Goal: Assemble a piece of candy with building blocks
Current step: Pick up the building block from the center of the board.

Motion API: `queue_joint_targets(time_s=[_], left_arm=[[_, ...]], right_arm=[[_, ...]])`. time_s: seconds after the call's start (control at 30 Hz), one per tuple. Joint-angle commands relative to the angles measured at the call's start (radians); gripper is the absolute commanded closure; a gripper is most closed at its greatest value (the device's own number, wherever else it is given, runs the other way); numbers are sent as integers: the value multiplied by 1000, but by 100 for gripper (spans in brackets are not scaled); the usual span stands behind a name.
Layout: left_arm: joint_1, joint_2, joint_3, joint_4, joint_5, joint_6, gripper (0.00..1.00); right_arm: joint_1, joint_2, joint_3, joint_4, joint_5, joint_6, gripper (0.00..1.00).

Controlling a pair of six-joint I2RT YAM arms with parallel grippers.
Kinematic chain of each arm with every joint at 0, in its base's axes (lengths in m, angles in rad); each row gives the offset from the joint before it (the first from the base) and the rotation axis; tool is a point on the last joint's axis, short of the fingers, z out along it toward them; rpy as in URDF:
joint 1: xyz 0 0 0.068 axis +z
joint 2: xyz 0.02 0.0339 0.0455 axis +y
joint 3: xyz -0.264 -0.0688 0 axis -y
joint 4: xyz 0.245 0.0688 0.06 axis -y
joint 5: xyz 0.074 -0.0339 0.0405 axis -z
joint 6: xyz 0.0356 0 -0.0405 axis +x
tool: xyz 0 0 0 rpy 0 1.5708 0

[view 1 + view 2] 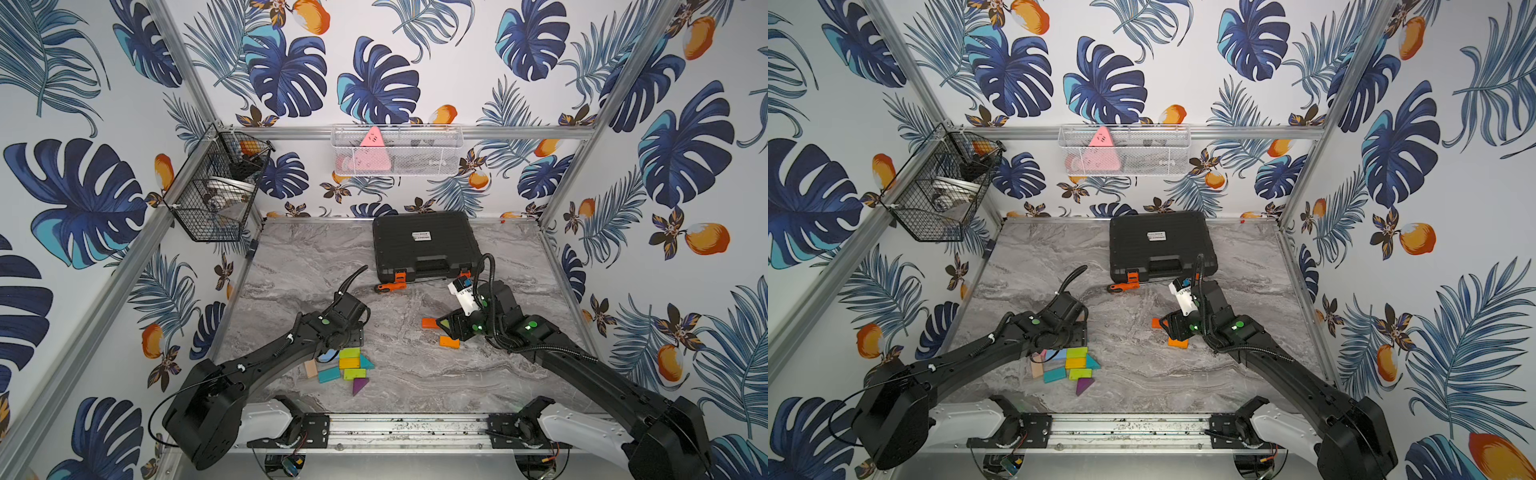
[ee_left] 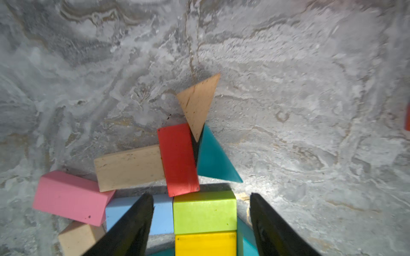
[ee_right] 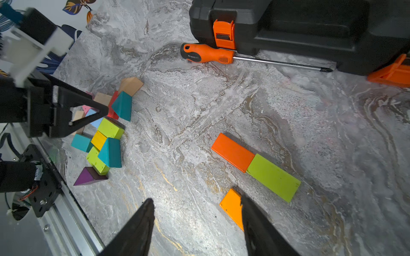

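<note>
Left wrist view is showing the left gripper (image 2: pixel 201 196) with its jaws spread wide. Its black fingers (image 2: pixel 133 223) are standing on either side of a green block (image 2: pixel 204 212) with a small gap on each side, so it is grasping nothing. One finger is crossing in front of a light blue block (image 2: pixel 163 213). A yellow block (image 2: pixel 205 243) is touching the green one. A red block (image 2: pixel 178 159) is lying between a plain wood block (image 2: pixel 129 168) and a teal triangle (image 2: pixel 213 159). A wood triangle (image 2: pixel 197 104) is pointing down between the red block and the teal triangle, and a pink block (image 2: pixel 71 197) is lying tilted at the edge.

In a top view, this pile of building blocks (image 1: pixel 345 365) is lying well apart from the black tool case (image 1: pixel 424 245), in front of it.

The right gripper (image 3: pixel 197 199) is also released, with table and part of a block showing between its fingers. One finger is covering part of an orange block (image 3: pixel 230 208); whether it is touching, I cannot tell. Nearer to the case, a darker orange block (image 3: pixel 233 151) and a flat green block (image 3: pixel 274 177) are lying end to end, touching. A screwdriver (image 3: pixel 206 54) is lying just beside the case.
</note>
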Motion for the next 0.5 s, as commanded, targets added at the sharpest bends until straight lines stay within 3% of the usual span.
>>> queue_joint_targets(time_s=[0.0, 0.47], left_arm=[[1, 23, -27, 47, 6, -18, 25], [-68, 78, -58, 92, 25, -10, 26]], right_arm=[[1, -13, -3, 40, -7, 27, 35], [2, -1, -10, 40, -11, 31, 33]])
